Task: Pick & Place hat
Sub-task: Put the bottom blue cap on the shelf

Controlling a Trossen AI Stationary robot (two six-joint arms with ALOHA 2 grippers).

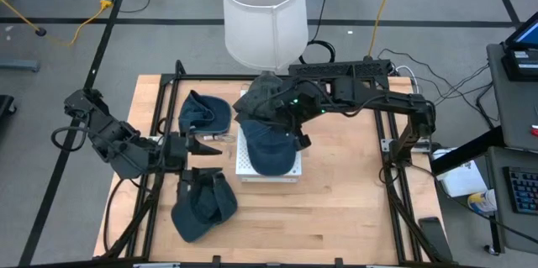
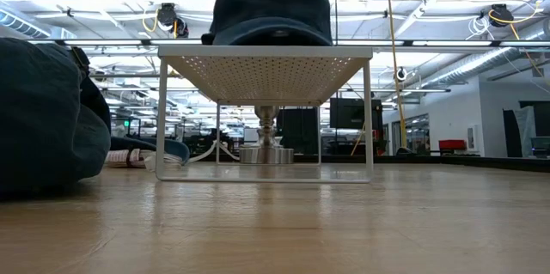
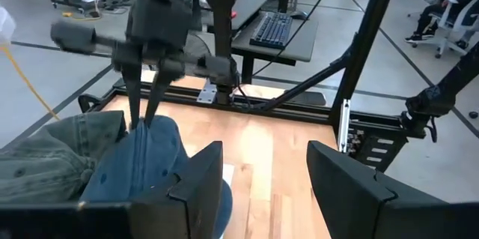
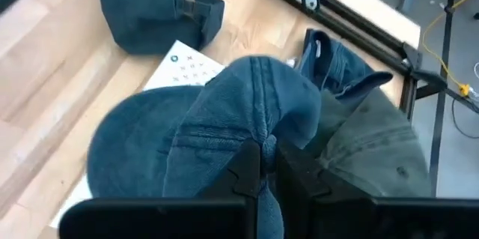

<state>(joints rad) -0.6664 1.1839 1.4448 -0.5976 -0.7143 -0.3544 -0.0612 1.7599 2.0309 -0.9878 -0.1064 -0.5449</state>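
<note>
High view: right gripper over white perforated stand mid-counter, fingers pinched on crown of blue hat draped across stand top. Held by the crown, presumably so the brim settles flat on the stand. Grey-green hat bunched over the back part of the stand, under the right arm. Second blue hat left of the stand toward the counter's back; third blue hat left of the stand toward the front edge. White lampshade beyond the stand, off the wooden counter. Left gripper waiting just left of the stand, fingers spread, holding nothing.

Low view: stand legs planted on counter, dark hat mound on top of the perforated plate. Large blue hat close to lens, left of the stand.

Left wrist view: own fingers wide apart, empty. Right gripper fingers narrow, nipping fabric at crown of blue hat.

Right wrist view: fingers closed tight on a fold of blue hat, stand corner visible beneath. Placement judged nearly done; release still to come.
</note>
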